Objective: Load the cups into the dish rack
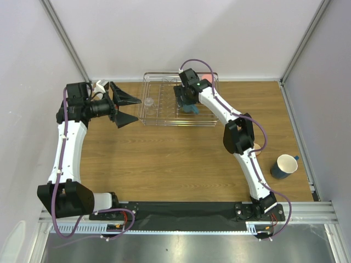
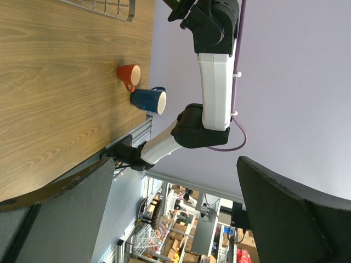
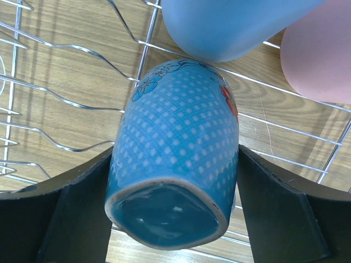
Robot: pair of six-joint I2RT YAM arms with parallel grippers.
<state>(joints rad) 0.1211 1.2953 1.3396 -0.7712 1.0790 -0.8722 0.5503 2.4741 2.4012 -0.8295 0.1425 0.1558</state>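
Observation:
The dish rack (image 1: 159, 118) is a silver wire basket at the back of the table. My right gripper (image 3: 173, 208) is opening around a blue white-dotted cup (image 3: 175, 164), bottom-up over the rack wires (image 3: 71, 104). Just beyond it in the rack are a light blue tumbler (image 3: 230, 24) and a pink tumbler (image 3: 321, 60). A clear glass (image 1: 148, 102) stands in the rack's left part. My left gripper (image 1: 123, 108) hangs open and empty left of the rack. A dark blue mug (image 1: 284, 166) and a small orange cup (image 2: 129, 74) sit on the table at the right.
The right arm (image 1: 238, 134) reaches from its base across the table's right half to the rack. Grey walls close in the left, back and right. A metal rail (image 1: 186, 211) runs along the near edge.

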